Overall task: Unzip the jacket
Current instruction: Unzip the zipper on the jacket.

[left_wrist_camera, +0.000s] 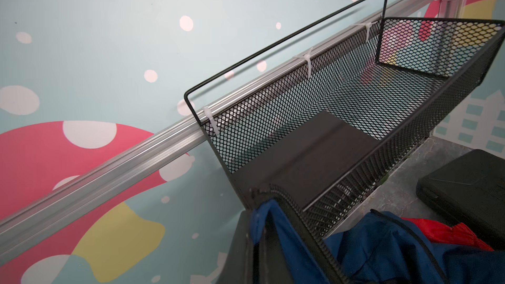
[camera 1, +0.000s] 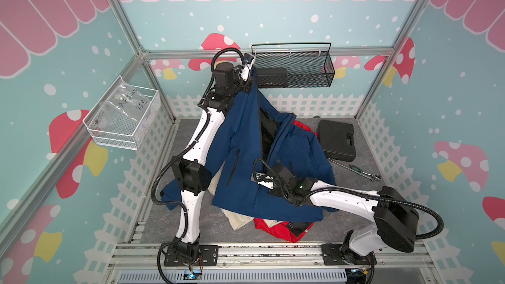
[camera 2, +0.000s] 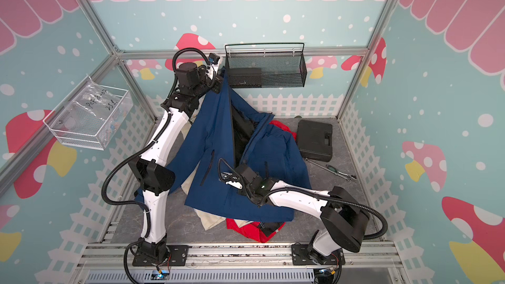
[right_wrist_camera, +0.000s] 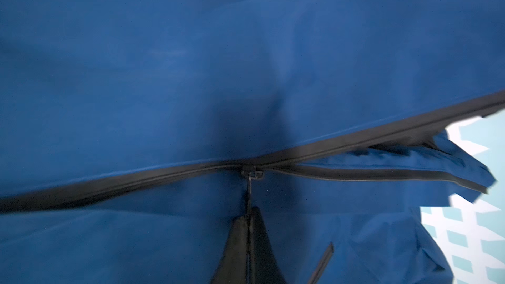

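Right wrist: blue jacket [right_wrist_camera: 164,64] partly unzipped.

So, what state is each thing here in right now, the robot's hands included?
blue jacket: partly unzipped, upper end lifted.
zipper pull: partway along the zipper, pinched.
left end effector: shut on the blue jacket's upper edge.
right end effector: shut on the zipper pull.
red garment: lying partly under the blue jacket.
black case: closed.
black mesh basket: holds a black box.
white wire basket: holds a clear bag.
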You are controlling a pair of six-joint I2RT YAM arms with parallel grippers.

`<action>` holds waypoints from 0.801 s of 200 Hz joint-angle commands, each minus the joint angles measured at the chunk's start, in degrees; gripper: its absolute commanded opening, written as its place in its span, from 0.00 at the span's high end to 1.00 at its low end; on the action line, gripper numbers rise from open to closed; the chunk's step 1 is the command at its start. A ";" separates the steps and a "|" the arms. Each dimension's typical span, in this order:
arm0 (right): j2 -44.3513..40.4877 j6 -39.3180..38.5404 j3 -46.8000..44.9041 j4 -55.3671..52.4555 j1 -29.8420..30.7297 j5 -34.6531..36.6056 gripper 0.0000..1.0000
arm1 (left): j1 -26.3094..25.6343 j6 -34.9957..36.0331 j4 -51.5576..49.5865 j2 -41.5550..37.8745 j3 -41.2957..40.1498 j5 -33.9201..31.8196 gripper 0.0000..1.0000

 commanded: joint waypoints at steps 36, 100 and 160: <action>-0.72 -0.68 -1.62 -15.38 5.25 -7.45 1.00 | 2.41 -3.11 12.22 1.18 4.20 -3.18 1.00; -5.08 -2.42 -5.70 -17.83 9.80 -9.46 1.00 | 3.87 -3.91 13.81 3.40 5.12 -3.10 1.00; -7.95 -2.52 -7.35 -18.30 10.15 -11.34 1.00 | 5.28 -3.92 13.69 4.62 5.25 -2.40 1.00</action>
